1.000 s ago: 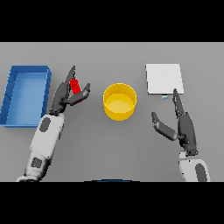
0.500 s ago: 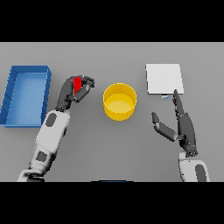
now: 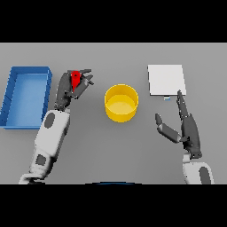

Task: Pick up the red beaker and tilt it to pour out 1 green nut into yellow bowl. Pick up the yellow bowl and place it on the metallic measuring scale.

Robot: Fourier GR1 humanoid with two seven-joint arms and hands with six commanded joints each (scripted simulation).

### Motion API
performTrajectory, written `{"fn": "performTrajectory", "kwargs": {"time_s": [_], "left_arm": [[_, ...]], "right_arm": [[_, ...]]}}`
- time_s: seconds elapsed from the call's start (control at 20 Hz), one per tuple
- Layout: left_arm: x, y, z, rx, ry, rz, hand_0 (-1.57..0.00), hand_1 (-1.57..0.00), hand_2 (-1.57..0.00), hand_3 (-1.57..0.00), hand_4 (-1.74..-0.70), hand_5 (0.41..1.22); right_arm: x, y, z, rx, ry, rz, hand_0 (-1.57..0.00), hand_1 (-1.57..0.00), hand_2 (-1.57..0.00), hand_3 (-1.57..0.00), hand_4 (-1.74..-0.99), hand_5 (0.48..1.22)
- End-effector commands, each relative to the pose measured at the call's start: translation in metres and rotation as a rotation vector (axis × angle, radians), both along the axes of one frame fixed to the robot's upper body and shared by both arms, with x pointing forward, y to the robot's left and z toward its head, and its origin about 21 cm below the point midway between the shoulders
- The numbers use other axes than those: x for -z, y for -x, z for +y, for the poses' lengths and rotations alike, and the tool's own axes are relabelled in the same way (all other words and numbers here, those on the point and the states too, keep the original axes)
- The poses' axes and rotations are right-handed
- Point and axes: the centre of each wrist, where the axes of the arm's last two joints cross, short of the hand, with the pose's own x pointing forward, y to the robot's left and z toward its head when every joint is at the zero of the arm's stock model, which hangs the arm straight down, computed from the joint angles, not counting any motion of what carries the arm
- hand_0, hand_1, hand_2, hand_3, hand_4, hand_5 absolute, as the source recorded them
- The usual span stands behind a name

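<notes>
My left hand point(image 3: 71, 87) has its fingers curled round the small red beaker point(image 3: 76, 78), which is left of the yellow bowl point(image 3: 121, 103) and apart from it. Only the beaker's red upper part shows between the fingers. The bowl stands upright at the table's middle and looks empty. The metallic measuring scale point(image 3: 166, 80), a pale square plate, lies at the back right. My right hand point(image 3: 187, 127) is open at the front right, fingers straight, just below the scale and right of the bowl.
A blue tray point(image 3: 25, 95) with raised walls lies at the far left, beside my left forearm.
My left hand has closed round the red beaker and moved slightly toward the table's far edge. The right hand, bowl and scale have stayed put.
</notes>
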Motion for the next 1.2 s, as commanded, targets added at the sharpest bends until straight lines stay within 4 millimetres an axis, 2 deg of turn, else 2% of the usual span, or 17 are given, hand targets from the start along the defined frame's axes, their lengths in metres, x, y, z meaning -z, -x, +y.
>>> {"fn": "performTrajectory", "kwargs": {"time_s": [0.0,0.15,0.3,0.6,0.75,0.9,1.15], "left_arm": [[-0.006,0.0,-0.001,0.012,-0.019,-0.018,-1.55,-1.55,-1.55,-1.54,-1.71,1.114],[-0.029,-0.002,-0.006,0.07,-0.142,-0.048,-1.56,-1.56,-1.56,-1.55,-1.72,1.117],[-0.05,-0.006,-0.011,0.134,-0.334,-0.028,-1.56,-1.56,-1.56,-1.56,-1.73,1.125],[-0.059,-0.007,-0.012,0.169,-0.516,-0.007,-1.57,-1.57,-1.57,-1.56,-1.73,1.114],[-0.066,-0.011,-0.02,0.177,-0.738,-0.014,-1.57,-1.57,-1.57,-1.57,-1.74,1.131],[-0.072,-0.011,-0.038,0.216,-0.984,-0.062,-1.57,-1.57,-1.57,-1.57,-1.74,1.127],[-0.086,-0.017,-0.054,0.277,-1.277,-0.148,-1.57,-1.57,-1.57,-1.57,-1.74,1.19]], "right_arm": [[-0.002,-0.002,-0.001,-0.002,0.0,-0.003,0.0,0.0,0.0,0.0,-1.263,0.652],[0.003,0.001,-0.002,-0.019,0.006,-0.003,0.0,0.0,0.0,0.0,-1.261,0.661],[0.0,0.0,-0.004,0.002,0.025,0.0,0.0,0.0,0.0,0.0,-1.256,0.671],[0.001,0.0,0.0,-0.004,0.031,0.024,0.0,0.0,0.0,0.0,-1.254,0.68],[-0.003,0.0,-0.001,-0.005,0.023,0.015,0.0,0.0,0.0,0.0,-1.252,0.685],[-0.002,0.002,0.004,-0.012,0.012,0.017,0.0,0.0,0.0,0.0,-1.256,0.69],[0.0,0.0,0.006,-0.01,0.017,0.033,0.0,0.0,0.0,0.0,-1.274,0.704]]}}
